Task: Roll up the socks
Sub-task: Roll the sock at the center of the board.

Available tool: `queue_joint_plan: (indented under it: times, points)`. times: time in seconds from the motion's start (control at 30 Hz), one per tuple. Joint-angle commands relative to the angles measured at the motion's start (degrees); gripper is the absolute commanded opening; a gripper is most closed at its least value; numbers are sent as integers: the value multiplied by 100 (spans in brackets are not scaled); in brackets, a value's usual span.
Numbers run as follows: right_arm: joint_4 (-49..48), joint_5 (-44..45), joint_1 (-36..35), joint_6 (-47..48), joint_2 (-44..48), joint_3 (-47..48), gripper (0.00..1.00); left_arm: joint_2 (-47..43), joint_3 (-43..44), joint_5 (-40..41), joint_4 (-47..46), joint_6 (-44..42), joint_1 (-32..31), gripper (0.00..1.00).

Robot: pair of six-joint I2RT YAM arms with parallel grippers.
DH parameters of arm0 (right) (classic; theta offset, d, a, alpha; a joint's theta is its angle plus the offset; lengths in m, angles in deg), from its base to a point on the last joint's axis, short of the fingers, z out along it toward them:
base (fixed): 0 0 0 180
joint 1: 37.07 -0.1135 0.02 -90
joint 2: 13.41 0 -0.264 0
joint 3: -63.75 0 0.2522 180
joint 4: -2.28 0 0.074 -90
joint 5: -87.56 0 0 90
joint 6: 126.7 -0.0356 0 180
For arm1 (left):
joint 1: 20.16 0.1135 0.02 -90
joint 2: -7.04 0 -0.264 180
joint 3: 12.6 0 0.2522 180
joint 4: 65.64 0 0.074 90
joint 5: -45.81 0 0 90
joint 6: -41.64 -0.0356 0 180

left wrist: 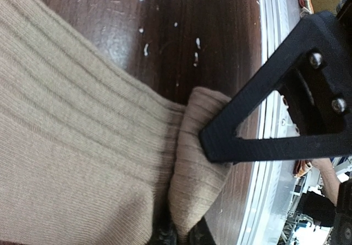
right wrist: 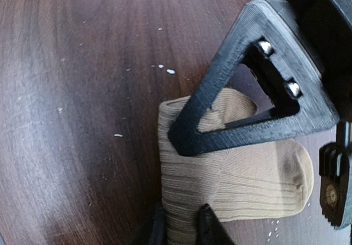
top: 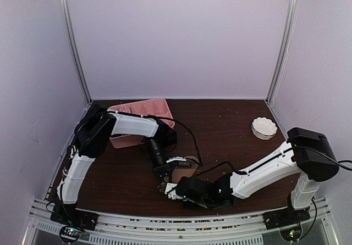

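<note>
The left gripper (right wrist: 179, 139) is clamped on a folded edge of the tan sock (right wrist: 242, 173). The right gripper (right wrist: 182, 226) straddles that sock just beside it; whether it pinches is unclear.

A tan, ribbed sock (right wrist: 236, 173) lies flat on the dark table (right wrist: 82, 91), with one end folded over.

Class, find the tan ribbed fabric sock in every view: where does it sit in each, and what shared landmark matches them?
Top external: the tan ribbed fabric sock is a small patch, low centre.
Left wrist: it fills the left half, with its folded end at centre.
Right wrist: it lies lower centre to right.
Shared landmark: the dark brown wooden table beneath it.
</note>
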Motion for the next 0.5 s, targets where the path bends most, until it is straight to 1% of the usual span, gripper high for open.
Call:
queue_joint_plan:
  times: [0.0,0.03,0.07,0.1,0.2,0.3,0.47]
  points:
    - [208,-555,128,-411,-179,78,13,171,-109,627,-319,-83,116,13]
    - [225,-701,187,-624,-196,19,11,56,-215,669,-438,-90,132,30]
    - [191,-904,272,-829,-207,-62,9,-112,-338,738,-584,-123,141,44]
    - [134,-1104,331,-1041,-223,-177,9,-266,-488,786,-733,-185,146,48]
    - [-82,-1608,458,-1627,-294,-540,6,-773,-945,868,-1133,-349,164,50]
    - [-360,-2001,520,-2082,-363,-880,4,-1375,-1496,856,-1736,-443,160,51]
    - [-834,-3025,808,-2803,-540,-1319,2,-2433,-2396,901,-2551,-700,174,54]
